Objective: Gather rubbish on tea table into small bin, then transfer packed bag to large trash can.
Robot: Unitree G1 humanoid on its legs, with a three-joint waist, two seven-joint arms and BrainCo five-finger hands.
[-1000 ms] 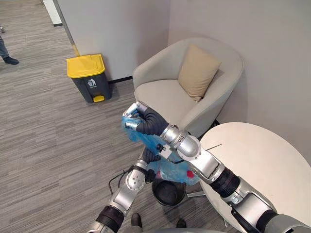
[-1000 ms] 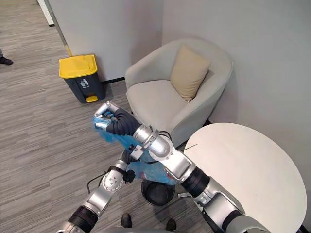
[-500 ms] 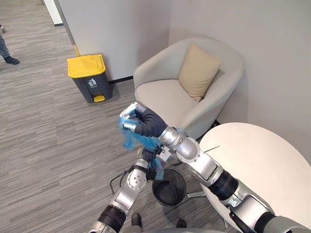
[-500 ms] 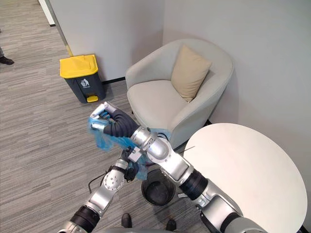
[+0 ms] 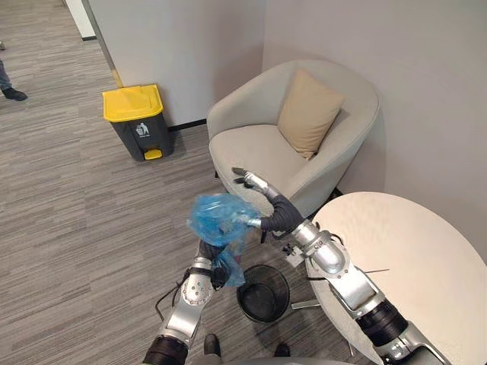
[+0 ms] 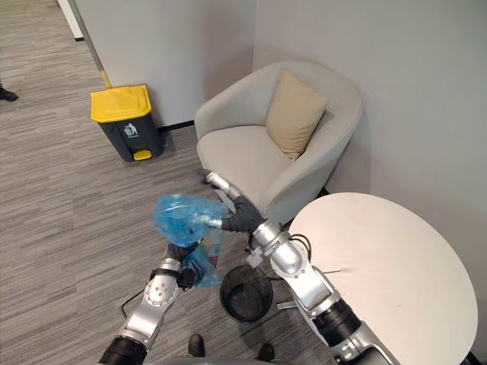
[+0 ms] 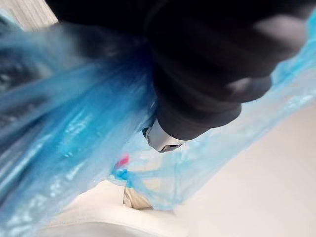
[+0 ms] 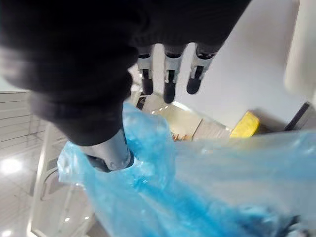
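Observation:
A blue plastic bag (image 5: 218, 222) with rubbish inside hangs in the air, left of and above the small black mesh bin (image 5: 263, 291) on the floor. My left hand (image 5: 208, 257) is below the bag's puffed top and is shut on the bag; in the left wrist view the blue plastic (image 7: 74, 128) wraps round its curled thumb (image 7: 165, 137). My right hand (image 5: 264, 201) is open beside the bag, its fingers (image 8: 168, 74) straight and its thumb (image 8: 111, 150) against the plastic (image 8: 197, 187). The large trash can (image 5: 137, 122), dark grey with a yellow lid, stands by the far wall.
A beige armchair (image 5: 262, 148) with a tan cushion (image 5: 308, 112) stands just behind my right hand. The round white tea table (image 5: 415, 258) is at the right. A person's shoe (image 5: 11, 93) shows at the far left on the grey carpet.
My right hand has let go of the bag's top, straightened its fingers and drawn back to the right. The bag now hangs lower, from my left hand.

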